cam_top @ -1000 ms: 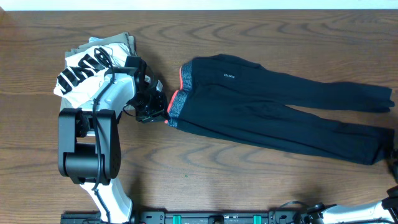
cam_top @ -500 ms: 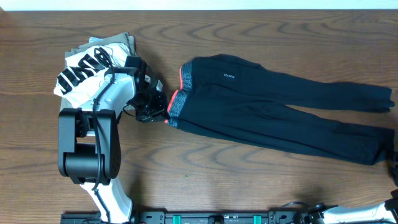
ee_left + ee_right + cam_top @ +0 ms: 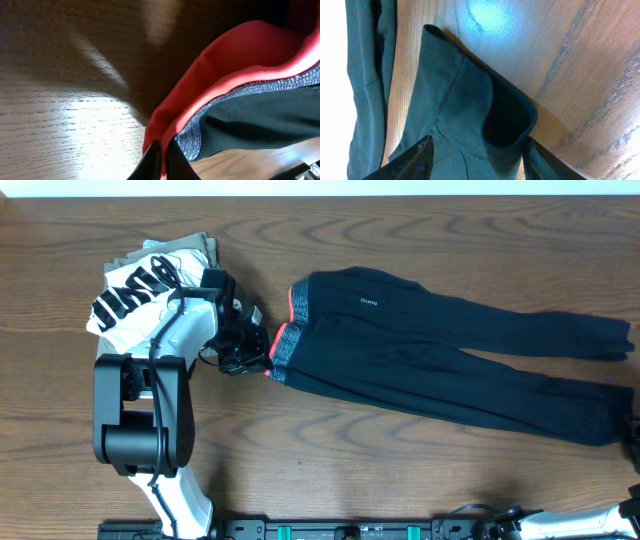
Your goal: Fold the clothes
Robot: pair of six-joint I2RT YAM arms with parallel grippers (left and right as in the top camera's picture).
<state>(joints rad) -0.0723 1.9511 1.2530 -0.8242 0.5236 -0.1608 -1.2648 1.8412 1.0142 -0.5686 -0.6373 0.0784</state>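
Observation:
The black leggings [image 3: 450, 360] lie flat across the table, grey waistband with coral-red edge [image 3: 286, 340] at the left, leg cuffs at the right. My left gripper [image 3: 262, 363] is shut on the coral waistband edge [image 3: 210, 90] at its lower corner; its fingertips [image 3: 162, 162] pinch the red fabric just above the wood. My right gripper [image 3: 477, 155] is open, its fingers spread either side of a dark leg cuff [image 3: 470, 105] whose opening gapes. In the overhead view the right gripper sits at the far right edge, mostly out of frame.
A white shirt with bold black lettering [image 3: 135, 292] lies on a khaki folded garment [image 3: 190, 248] at the back left, right beside the left arm. The wooden table [image 3: 330, 470] shows bare wood in front of the leggings.

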